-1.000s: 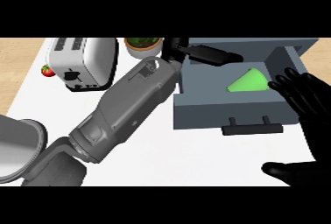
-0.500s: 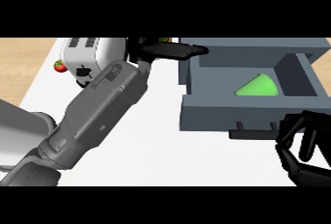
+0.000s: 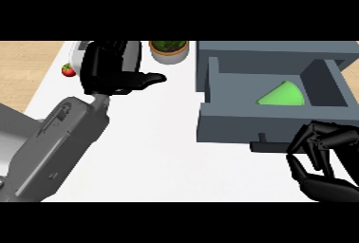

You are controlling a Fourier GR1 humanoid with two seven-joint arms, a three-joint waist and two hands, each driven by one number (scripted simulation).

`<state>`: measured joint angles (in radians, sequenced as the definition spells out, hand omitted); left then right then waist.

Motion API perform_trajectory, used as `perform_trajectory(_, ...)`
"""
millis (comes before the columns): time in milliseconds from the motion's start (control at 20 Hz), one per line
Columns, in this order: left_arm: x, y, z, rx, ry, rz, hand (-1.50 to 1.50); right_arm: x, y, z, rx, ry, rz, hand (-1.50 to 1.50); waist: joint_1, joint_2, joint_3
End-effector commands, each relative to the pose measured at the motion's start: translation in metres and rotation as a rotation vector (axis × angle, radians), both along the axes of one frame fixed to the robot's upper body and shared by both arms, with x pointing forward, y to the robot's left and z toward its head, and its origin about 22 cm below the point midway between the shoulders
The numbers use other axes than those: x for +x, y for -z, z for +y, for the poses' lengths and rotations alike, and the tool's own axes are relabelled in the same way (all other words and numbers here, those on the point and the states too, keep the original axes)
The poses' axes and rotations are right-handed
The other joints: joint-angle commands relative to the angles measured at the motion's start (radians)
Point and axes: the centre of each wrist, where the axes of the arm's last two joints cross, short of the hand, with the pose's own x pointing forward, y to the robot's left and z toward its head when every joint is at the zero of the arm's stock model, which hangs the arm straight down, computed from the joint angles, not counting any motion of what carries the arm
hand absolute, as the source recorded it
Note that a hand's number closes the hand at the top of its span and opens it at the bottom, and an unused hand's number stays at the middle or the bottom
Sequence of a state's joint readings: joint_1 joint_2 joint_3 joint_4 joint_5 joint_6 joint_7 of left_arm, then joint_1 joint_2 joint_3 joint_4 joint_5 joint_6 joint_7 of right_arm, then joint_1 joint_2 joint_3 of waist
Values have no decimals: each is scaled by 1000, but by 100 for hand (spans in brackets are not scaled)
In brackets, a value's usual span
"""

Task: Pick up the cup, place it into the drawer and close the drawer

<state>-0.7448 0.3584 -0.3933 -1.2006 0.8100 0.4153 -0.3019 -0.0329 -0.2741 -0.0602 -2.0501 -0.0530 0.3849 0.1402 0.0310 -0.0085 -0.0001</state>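
The green cup (image 3: 284, 95) lies on its side inside the open grey drawer (image 3: 231, 126), against its right part. My right hand (image 3: 324, 159) is low at the right, just in front of the drawer's front panel, with its fingers curled beside the small dark handle (image 3: 261, 143) and nothing in them. My left hand (image 3: 112, 71) hangs over the counter's far left, well apart from the drawer, with its thumb pointing right and its fingers relaxed and empty.
A toaster (image 3: 88, 47) stands behind the left hand, with a small red fruit (image 3: 68, 70) beside it. A potted plant (image 3: 168, 50) sits at the back, left of the drawer. The white counter (image 3: 161, 142) spreads between the arms.
My left hand has drawn back leftward from the drawer's rim, leaving the cup inside. The right hand came down from beside the drawer to its front, fingers curling.
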Motion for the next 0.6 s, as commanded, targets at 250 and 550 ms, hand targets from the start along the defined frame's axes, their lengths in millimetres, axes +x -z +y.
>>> perform_trajectory(250,-51,29,68,-23,-5,45,-150,20,23,14,-321,-30,-48,150,5,7,0)
perform_trajectory(550,-75,47,97,-14,-41,18,-150,24,58,32,-572,-41,-120,150,-4,8,1)
